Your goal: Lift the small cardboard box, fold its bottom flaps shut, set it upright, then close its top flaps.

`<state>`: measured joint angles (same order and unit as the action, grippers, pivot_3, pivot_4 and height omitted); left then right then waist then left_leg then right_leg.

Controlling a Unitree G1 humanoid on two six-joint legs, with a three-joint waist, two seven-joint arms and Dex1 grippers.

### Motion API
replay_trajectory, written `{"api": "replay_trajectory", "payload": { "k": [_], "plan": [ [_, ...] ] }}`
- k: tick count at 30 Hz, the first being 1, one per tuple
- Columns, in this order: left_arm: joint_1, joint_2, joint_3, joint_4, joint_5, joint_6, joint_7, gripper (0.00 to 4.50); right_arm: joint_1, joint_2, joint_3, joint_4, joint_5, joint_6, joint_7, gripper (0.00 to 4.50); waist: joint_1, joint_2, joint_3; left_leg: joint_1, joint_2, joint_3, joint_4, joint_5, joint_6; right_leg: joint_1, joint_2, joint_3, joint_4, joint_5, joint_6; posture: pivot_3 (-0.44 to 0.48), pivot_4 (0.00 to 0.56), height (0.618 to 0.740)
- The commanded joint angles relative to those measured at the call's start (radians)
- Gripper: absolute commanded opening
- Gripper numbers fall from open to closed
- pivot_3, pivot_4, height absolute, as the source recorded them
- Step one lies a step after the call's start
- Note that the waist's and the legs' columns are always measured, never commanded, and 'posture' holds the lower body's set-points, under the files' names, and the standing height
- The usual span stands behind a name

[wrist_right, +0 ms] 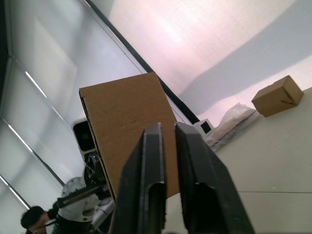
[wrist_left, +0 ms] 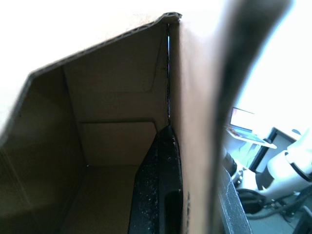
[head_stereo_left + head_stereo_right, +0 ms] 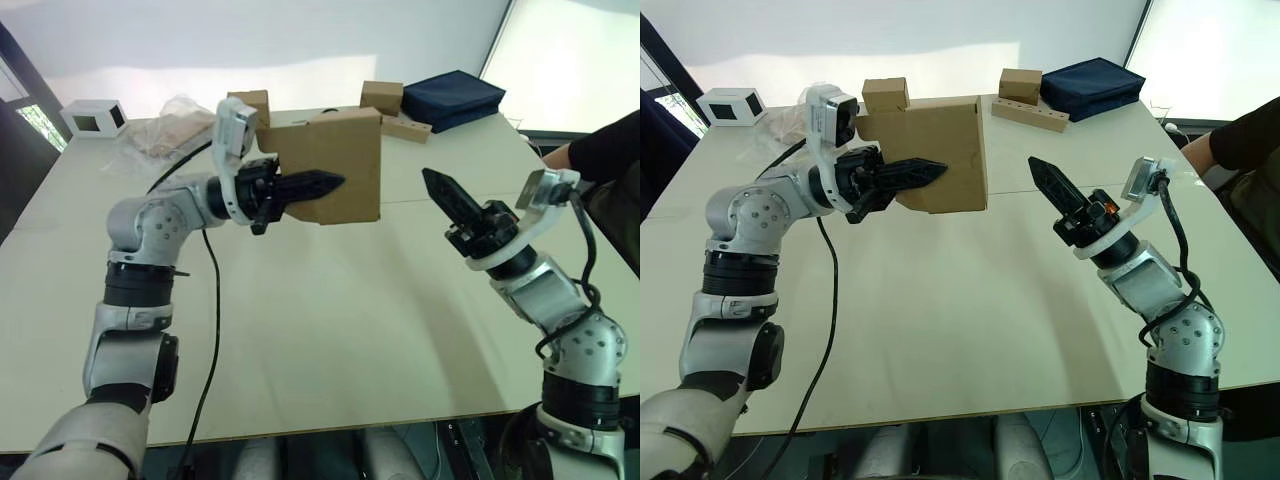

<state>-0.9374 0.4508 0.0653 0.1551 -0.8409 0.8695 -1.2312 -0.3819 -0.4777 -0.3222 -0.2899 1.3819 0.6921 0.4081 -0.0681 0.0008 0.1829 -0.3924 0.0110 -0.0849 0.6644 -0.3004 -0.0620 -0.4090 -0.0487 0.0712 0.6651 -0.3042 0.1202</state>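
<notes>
One plain brown corrugated cardboard box (image 3: 335,165) hangs above the pale tabletop (image 3: 330,320), toward its far side, open end facing the left arm. That arm bends at the elbow and reaches inward, its left gripper (image 3: 318,186) pinching one box wall, one black finger (image 2: 158,185) inside the carton and the other outside. Opposite, the right gripper (image 3: 440,193) points up toward the box from the right, apart from it, its jaws nearly closed with a thin gap and holding nothing. A folded navy blue cloth (image 3: 452,97) lies at the far edge.
</notes>
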Motion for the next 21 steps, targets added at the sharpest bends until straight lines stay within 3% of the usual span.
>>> {"api": "replay_trajectory", "payload": {
  "k": [1, 21],
  "plan": [
    [-0.022, 0.017, 0.011, -0.032, -0.022, 0.013, -0.023, 0.0, -0.04, -0.041, 0.017, -0.038, -0.06, -0.003, 0.053, 0.02, 0.0, 0.0, 0.0, 0.0, 0.0, 0.0, 0.0, 0.0, 0.0, 0.0, 0.0, 0.0, 0.0, 0.0, 0.0, 0.0, 0.15, 0.74],
    [-0.018, 0.004, -0.012, -0.019, 0.006, 0.016, -0.027, 0.0, -0.075, 0.025, 0.159, -0.125, -0.085, 0.045, 0.063, 0.02, 0.002, 0.0, 0.0, 0.0, 0.0, 0.0, 0.0, 0.0, -0.001, 0.0, 0.0, 0.0, 0.0, 0.0, 0.0, 0.0, 0.15, 0.74]
  ]
}}
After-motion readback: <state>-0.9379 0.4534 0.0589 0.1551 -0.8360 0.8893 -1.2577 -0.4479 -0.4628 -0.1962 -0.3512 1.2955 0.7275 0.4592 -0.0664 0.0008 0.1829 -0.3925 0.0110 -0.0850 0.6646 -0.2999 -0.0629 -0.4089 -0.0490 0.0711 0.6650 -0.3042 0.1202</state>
